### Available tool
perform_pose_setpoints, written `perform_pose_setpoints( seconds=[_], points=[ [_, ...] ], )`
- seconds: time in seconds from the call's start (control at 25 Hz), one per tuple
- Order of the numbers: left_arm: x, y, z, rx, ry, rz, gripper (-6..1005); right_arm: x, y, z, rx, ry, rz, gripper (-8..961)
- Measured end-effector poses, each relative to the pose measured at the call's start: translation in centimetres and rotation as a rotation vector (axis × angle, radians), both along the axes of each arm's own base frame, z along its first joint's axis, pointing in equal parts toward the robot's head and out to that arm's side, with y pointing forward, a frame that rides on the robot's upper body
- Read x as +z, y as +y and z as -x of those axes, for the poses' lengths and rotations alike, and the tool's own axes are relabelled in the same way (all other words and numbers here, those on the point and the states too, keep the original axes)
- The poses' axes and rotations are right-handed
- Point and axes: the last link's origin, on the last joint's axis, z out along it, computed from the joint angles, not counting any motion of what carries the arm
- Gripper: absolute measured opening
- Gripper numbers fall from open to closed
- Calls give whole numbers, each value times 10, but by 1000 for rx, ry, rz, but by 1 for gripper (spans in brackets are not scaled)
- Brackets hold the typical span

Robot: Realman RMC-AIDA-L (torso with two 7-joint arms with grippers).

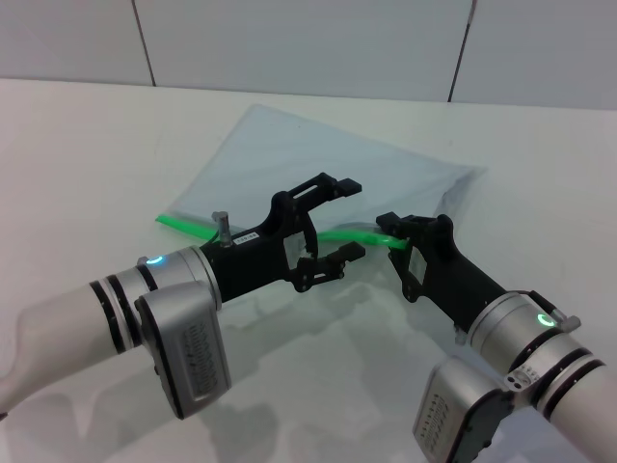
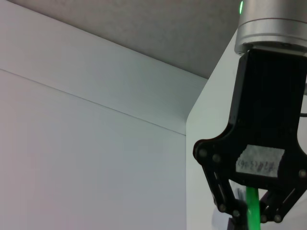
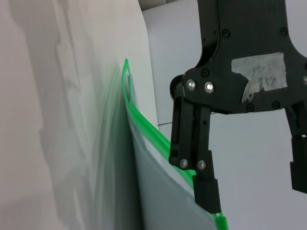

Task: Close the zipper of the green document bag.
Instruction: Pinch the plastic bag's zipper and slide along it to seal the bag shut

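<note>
Nearest you in the head view are the two silver forearms, reaching out toward the green document bag, which lies flat on the white worktop beyond them, corner-on to you.

Take the zipper as landmark. It runs along the bag's near long edge, from its low end behind the left arm toward the right hand. That line is the axis any pull must follow.

Right hand: at the zipper's right-hand stretch, fingers pinched closed on the green strip, which lifts and bows off the worktop there. The left wrist view shows green between its black links. You cannot make out the slider tab.

Left hand: just above the middle of the zipper, fingers spread wide, one above the strip, one below, holding nothing. The right wrist view shows it beside the raised edge, the mouth gaping.

Judgement: the left hand is nearer the unclosed run.

Surface: smooth, bare around the bag; pale wall panels behind. Room enough along the zipper both ways.
</note>
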Motion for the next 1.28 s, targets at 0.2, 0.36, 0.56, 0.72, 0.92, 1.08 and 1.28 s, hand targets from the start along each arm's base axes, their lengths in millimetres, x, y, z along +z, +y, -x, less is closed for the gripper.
perform_pose_setpoints(
  seconds=[0.2, 0.36, 0.56, 0.72, 0.92, 1.08, 1.28],
  points=[
    [0, 0, 1, 1, 0, 0, 845, 0, 1, 0, -4, -1, -1, 97],
    [0, 0, 1, 1, 0, 0, 844, 1, 1, 0, 2, 0, -3, 100],
    [0, 0, 0, -1, 0, -1, 844, -1, 0, 2, 12, -2, 3, 103],
    [0, 0, 0, -18, 12, -13, 843, -3, -3, 4, 33, -9, 14, 105],
    [0, -1, 0, -33, 27, -15, 842, -4, -4, 6, 40, -5, 19, 108],
    [0, -1, 1, -49, 41, -22, 746, -4, -4, 6, 41, -6, 19, 110],
    [-1, -2, 1, -55, 45, -27, 632, -4, -4, 7, 44, -8, 21, 114]
  ],
)
